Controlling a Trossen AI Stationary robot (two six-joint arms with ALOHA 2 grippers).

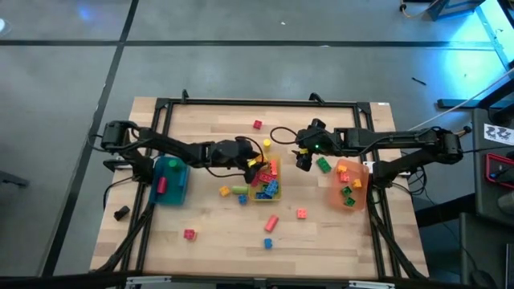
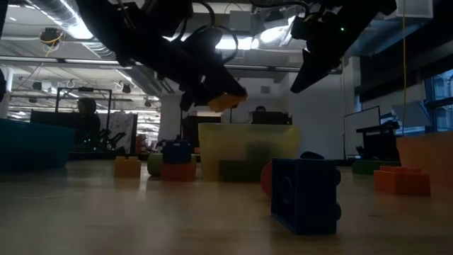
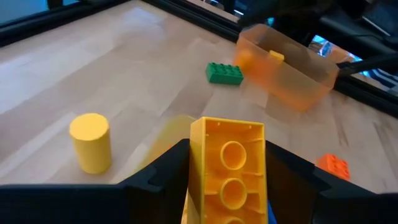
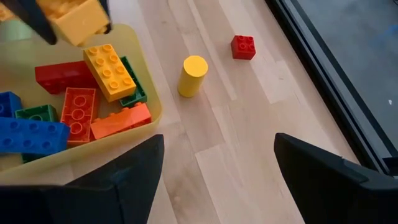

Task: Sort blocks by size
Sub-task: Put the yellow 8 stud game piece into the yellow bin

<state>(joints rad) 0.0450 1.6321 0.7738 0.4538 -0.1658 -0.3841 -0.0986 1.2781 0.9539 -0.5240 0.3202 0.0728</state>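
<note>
The left gripper (image 1: 255, 164) hangs over the translucent yellow plastic bin (image 4: 152, 99) at mid-table, a yellow studded plastic brick (image 3: 227, 168) between its fingers, though whether they still pinch it I cannot tell; red, orange, green and blue bricks (image 4: 78, 112) lie in that bin; the right gripper (image 1: 303, 158) hovers nearby, jaws wide and empty, above bare wood beside a yellow cylinder (image 4: 192, 76).

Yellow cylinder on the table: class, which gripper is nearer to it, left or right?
Left. The left gripper, with a yellow brick between its fingers, hangs just beside the yellow cylinder, over the yellow bin. The right gripper hovers farther off, on the cylinder's other side.
</note>
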